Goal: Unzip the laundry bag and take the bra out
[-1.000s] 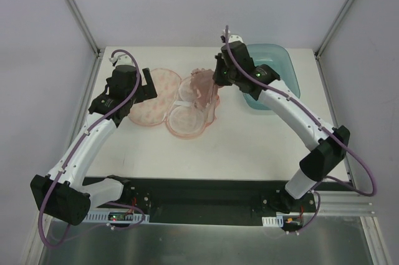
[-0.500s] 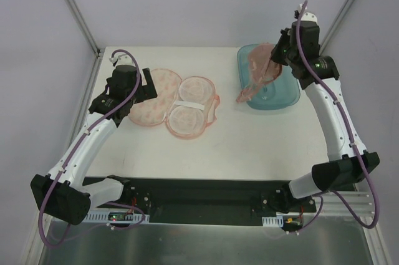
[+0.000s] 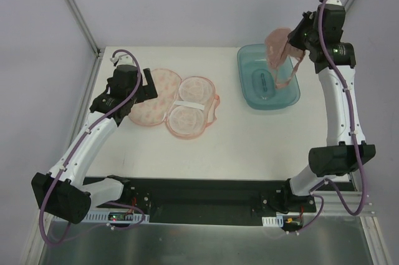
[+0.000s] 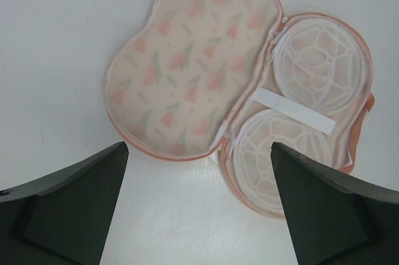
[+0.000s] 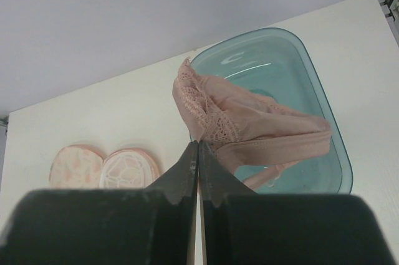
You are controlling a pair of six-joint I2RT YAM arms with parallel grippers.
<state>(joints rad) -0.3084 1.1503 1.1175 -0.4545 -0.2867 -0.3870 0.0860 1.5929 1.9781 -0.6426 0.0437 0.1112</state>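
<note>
Right wrist view: the bra [image 5: 249, 131] hangs below the right gripper's [image 5: 198, 153] clamped jaws, over the teal basin [image 5: 312, 72]; the left gripper [image 4: 198, 146] gapes wide.

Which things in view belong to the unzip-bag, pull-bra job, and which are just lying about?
Job: laundry bag, lying open on the table; bra, hanging from the shut right jaws; teal basin, under the bra.
Lying about: nothing.
</note>
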